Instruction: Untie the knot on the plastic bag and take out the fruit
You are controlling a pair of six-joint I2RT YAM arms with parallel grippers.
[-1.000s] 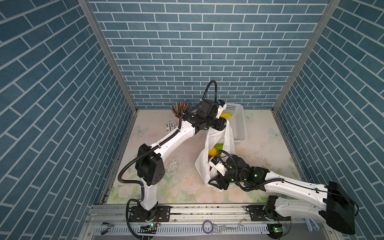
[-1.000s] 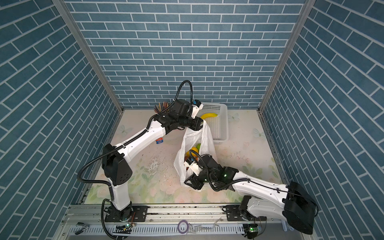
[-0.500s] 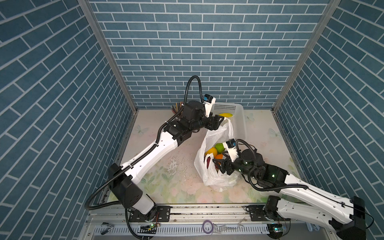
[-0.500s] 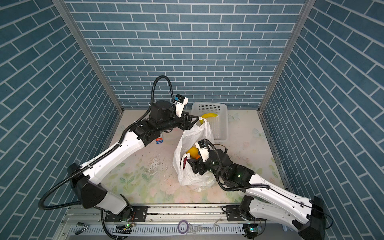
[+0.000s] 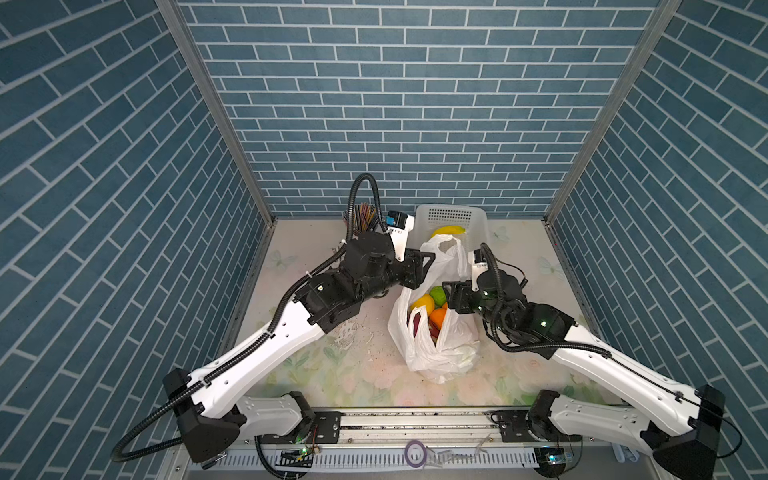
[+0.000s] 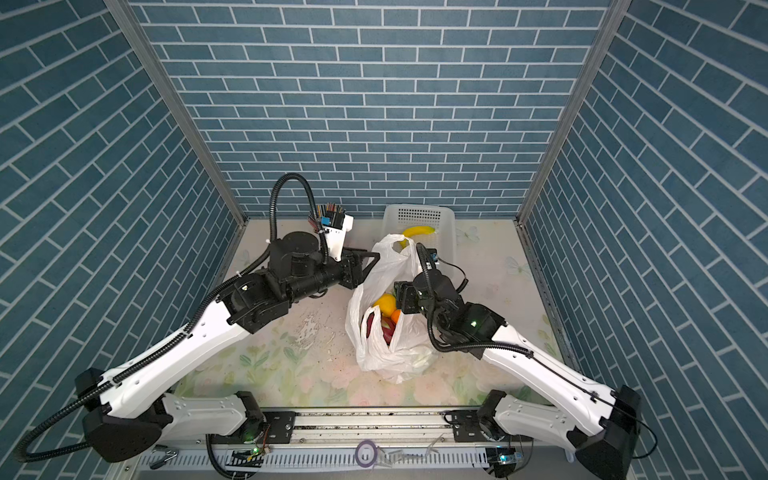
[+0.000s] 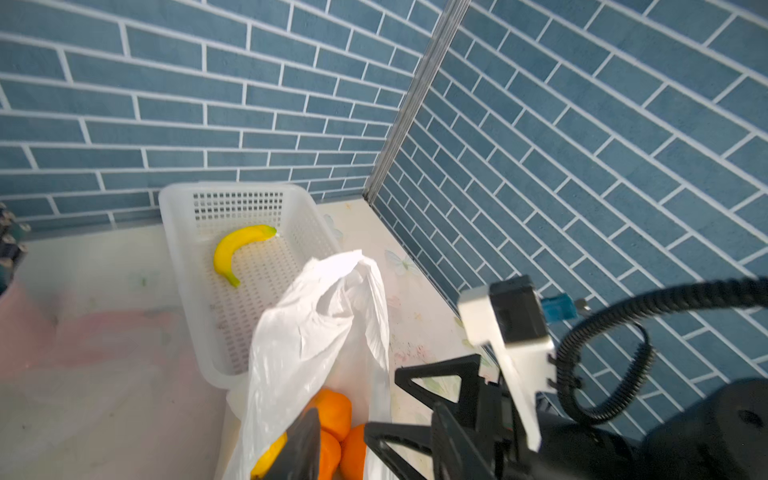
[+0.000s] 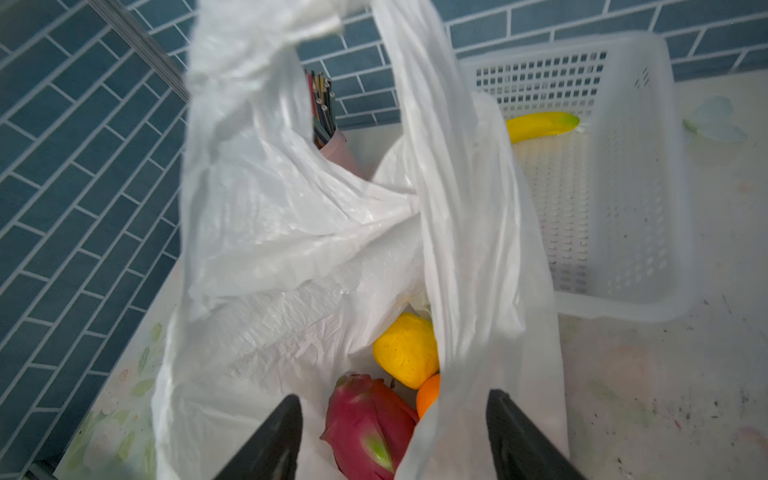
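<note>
One plastic bag (image 8: 291, 208), one lemon (image 8: 405, 351) and one dragon fruit (image 8: 365, 419) inside, one banana (image 7: 237, 249) in one basket (image 7: 183, 199), right gripper (image 8: 394, 397) spread wide, left gripper (image 5: 426, 266) grip impossible to tell

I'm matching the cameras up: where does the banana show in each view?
Both top views: banana in the white basket at the back, behind the plastic bag.
Left wrist: in the basket, beyond the bag.
Right wrist: same, beyond the bag.
Shared landmark: the basket.

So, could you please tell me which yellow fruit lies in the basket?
The long curved banana; the rounder yellow lemon sits inside the plastic bag.
</note>
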